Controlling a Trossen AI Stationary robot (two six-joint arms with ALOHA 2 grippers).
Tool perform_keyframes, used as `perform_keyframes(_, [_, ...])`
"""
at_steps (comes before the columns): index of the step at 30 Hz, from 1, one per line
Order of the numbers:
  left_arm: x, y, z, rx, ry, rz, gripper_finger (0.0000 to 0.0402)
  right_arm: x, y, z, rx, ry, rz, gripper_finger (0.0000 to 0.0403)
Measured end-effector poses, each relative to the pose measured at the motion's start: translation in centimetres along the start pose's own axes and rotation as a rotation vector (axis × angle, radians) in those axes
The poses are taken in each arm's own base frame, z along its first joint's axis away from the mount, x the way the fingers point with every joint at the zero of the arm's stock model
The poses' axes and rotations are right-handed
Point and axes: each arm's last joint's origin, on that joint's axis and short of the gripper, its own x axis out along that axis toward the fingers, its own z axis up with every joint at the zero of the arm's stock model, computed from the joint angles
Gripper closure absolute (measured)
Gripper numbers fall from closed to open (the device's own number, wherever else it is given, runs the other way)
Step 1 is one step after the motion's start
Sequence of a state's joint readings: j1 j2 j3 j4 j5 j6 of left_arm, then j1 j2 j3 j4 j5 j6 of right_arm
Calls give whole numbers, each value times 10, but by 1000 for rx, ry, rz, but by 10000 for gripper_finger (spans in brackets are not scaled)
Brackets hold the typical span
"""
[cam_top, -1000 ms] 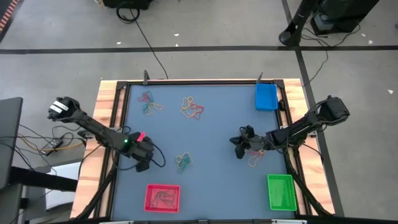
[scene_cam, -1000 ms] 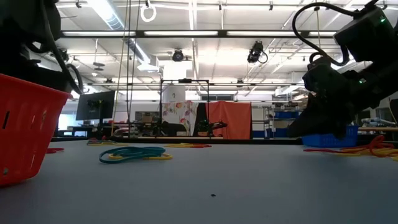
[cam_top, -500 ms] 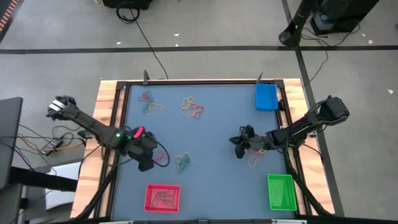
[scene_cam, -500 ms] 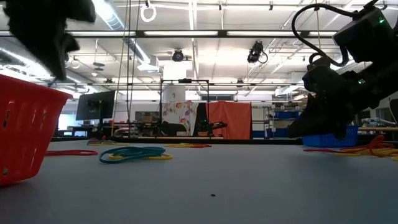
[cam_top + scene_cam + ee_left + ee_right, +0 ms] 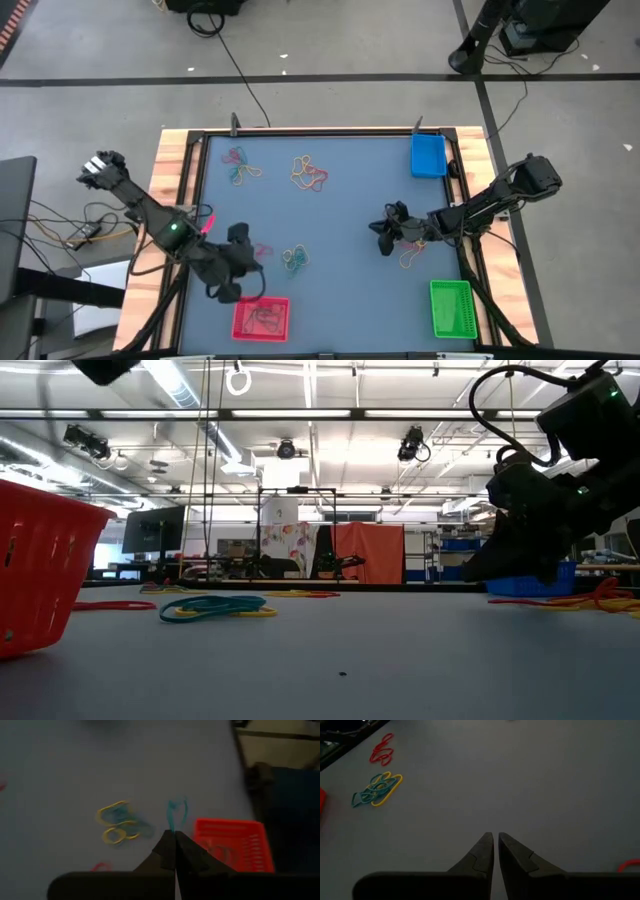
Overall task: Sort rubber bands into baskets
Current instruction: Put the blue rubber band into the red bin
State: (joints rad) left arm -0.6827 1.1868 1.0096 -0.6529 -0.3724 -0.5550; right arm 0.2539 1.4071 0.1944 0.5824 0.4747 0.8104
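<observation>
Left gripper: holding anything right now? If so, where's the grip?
Yes. The left gripper is shut on a teal rubber band, pinched at one end, the loop dangling free. The right gripper holds nothing.

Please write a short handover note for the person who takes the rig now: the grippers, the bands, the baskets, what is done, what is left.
Left gripper: jaws shut on a teal band, in the air beside the red basket.
Right gripper: low over the table's right side, jaws almost together, nothing seen in them.
Done: a few bands lie in the red basket; the blue basket and green basket look empty.
Left: five piles on the table: far left, far middle, near middle, a red one just left of that, and one beside the right gripper.
</observation>
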Motion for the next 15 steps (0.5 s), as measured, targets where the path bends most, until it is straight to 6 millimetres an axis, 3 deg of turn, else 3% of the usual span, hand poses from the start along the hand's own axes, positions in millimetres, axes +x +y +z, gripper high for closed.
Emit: perform_keyframes(15, [31,-55,-22,94,135,-278,401,0,0,0,4,-5,2,362])
